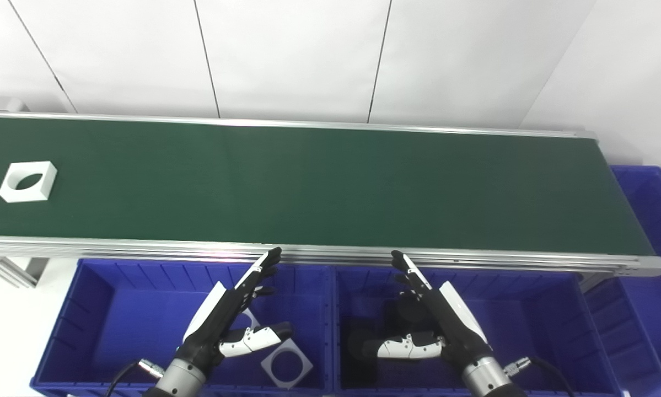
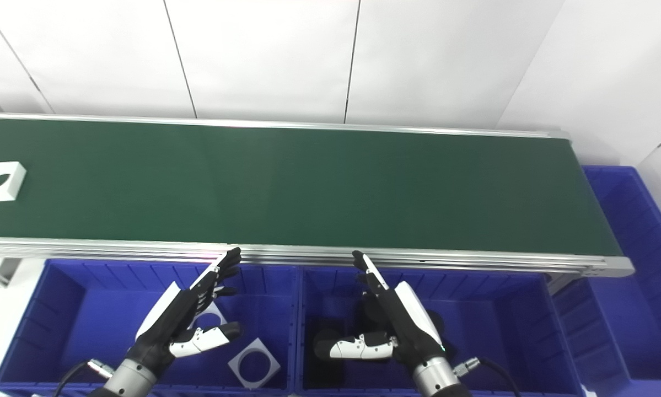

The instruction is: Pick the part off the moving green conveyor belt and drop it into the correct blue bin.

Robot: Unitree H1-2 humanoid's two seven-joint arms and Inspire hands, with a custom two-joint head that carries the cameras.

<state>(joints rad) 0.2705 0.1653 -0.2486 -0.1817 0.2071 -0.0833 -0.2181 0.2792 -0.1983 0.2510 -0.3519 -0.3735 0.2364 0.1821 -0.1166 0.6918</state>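
A white square part with a round hole [image 1: 28, 181] lies on the green conveyor belt [image 1: 319, 187] at its far left end. My left hand [image 1: 232, 317] hovers open over the left blue bin [image 1: 93, 331], fingers stretched toward the belt's near rail. Over the middle blue bin [image 1: 534, 325] my right hand [image 1: 435, 320] is open too, fingers apart and holding nothing. Both hands are far to the right of the part. A white square part with a hole [image 1: 286, 363] lies in the left bin; another is partly hidden behind my left hand.
Dark parts [image 2: 330, 344] lie in the middle bin under my right hand. A third blue bin [image 1: 653, 220] stands at the belt's right end. An aluminium rail [image 1: 330, 253] edges the belt's near side. White wall panels rise behind.
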